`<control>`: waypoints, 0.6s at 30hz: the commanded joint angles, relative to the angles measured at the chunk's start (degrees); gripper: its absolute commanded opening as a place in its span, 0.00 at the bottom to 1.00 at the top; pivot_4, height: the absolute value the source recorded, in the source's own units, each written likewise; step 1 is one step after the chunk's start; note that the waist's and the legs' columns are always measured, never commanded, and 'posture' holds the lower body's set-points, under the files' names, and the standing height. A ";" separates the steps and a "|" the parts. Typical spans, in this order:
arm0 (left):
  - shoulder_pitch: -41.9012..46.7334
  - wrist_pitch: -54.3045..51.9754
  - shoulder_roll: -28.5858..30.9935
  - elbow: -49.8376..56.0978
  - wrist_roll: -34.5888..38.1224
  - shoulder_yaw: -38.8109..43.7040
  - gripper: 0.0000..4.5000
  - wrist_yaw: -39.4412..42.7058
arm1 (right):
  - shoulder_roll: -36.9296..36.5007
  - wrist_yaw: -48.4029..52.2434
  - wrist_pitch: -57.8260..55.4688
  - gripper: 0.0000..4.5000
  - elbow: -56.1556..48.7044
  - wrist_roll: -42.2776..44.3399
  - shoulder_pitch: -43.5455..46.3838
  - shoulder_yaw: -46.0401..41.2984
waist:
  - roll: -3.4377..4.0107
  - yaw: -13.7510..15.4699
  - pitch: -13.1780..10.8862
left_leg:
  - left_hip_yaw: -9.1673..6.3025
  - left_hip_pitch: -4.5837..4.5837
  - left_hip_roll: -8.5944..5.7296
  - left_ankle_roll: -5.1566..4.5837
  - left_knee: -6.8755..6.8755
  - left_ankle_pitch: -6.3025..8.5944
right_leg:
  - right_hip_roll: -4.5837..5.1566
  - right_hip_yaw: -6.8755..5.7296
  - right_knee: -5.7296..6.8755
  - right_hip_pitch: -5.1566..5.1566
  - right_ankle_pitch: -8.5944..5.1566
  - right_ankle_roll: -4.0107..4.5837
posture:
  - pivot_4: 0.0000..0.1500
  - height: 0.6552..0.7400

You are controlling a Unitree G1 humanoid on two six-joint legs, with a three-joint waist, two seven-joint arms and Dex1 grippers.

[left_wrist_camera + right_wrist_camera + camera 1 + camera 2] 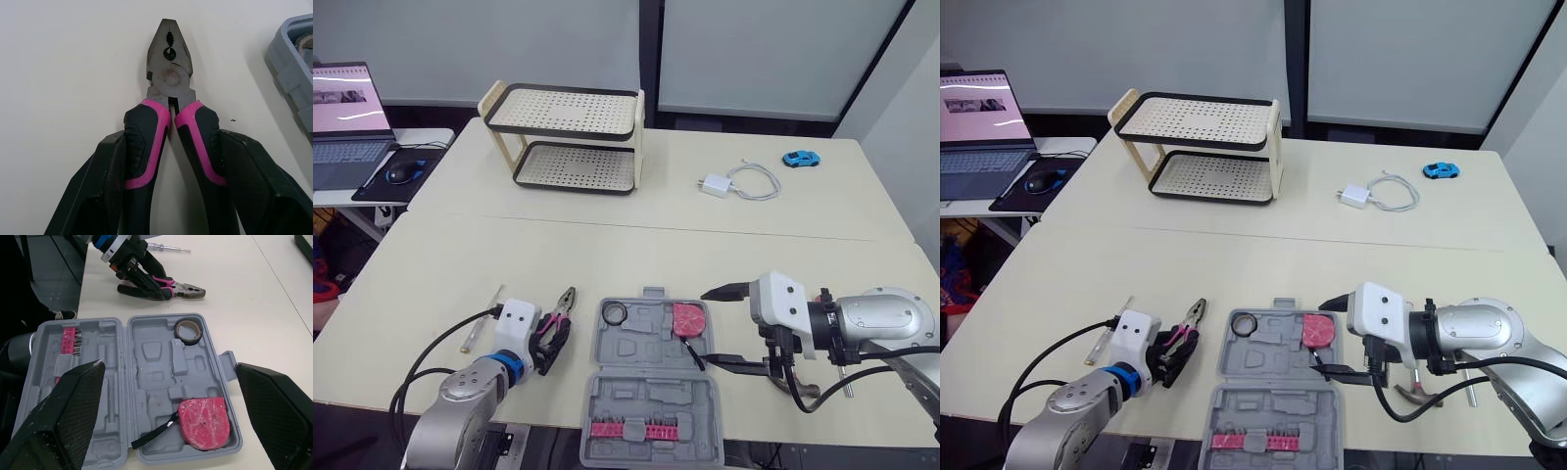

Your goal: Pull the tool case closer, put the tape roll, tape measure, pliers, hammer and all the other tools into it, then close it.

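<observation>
The grey tool case (pixel 646 351) lies open near the table's front edge. In it sit a tape roll (pixel 614 313), a pink tape measure (pixel 688 319) and a strip of pink bits (pixel 626 429). My right gripper (pixel 729 328) hangs open just right of the case, its fingers spread wide well above the table. The pink-handled pliers (pixel 168 73) lie on the table left of the case, and my left gripper (pixel 171 137) is shut on their handles. A hammer (pixel 1415 392) lies under my right arm. A screwdriver (pixel 480 325) lies left of the pliers.
A two-tier perforated rack (pixel 568 137) stands at the back left. A white charger with its cable (pixel 715 184) and a blue toy car (pixel 800 158) lie at the back right. A laptop (pixel 347 117) and a mouse (pixel 401 173) sit on a side desk.
</observation>
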State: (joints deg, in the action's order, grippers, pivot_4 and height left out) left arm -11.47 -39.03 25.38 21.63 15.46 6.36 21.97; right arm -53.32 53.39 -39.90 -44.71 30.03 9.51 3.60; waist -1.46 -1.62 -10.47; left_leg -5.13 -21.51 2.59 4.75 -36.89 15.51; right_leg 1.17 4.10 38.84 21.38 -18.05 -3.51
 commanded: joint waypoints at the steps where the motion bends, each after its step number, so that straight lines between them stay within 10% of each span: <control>1: -0.98 3.45 0.77 1.14 0.94 3.31 0.56 1.50 | 0.19 -0.94 0.85 1.00 -1.27 -0.23 0.09 -0.53 | 0.00 -0.03 0.00 | 0.00 0.00 0.00 0.00 0.00 0.00 | 0.00 0.00 0.00 0.00 0.00 0.00 | 1.00 0.94; 9: 2.28 16.96 14.14 1.97 6.14 5.12 0.55 24.49 | 0.10 -3.47 1.01 1.00 -2.42 -0.12 -2.22 -2.86 | 0.04 0.32 -0.12 | -0.11 -0.16 0.03 0.02 0.00 -0.01 | -0.03 -0.12 0.03 0.14 -0.06 0.11 | 1.00 0.94; 18: 23.55 24.42 18.81 -5.71 0.13 -15.04 0.55 43.44 | -1.87 -6.54 -1.32 1.00 -8.35 0.73 -10.48 -8.82 | 0.19 0.95 -0.21 | -0.24 -0.26 -0.03 0.00 -0.06 -0.02 | -0.04 -0.23 0.08 0.14 -0.01 0.05 | 1.00 0.94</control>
State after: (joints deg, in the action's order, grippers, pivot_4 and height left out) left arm 10.09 -16.13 44.29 15.84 16.76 -6.13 62.93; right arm -54.26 47.30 -41.02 -50.04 30.39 -0.21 -2.68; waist -1.27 -0.67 -10.68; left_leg -5.40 -21.76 2.56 4.75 -36.97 15.49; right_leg 1.12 3.84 38.96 21.52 -18.06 -3.46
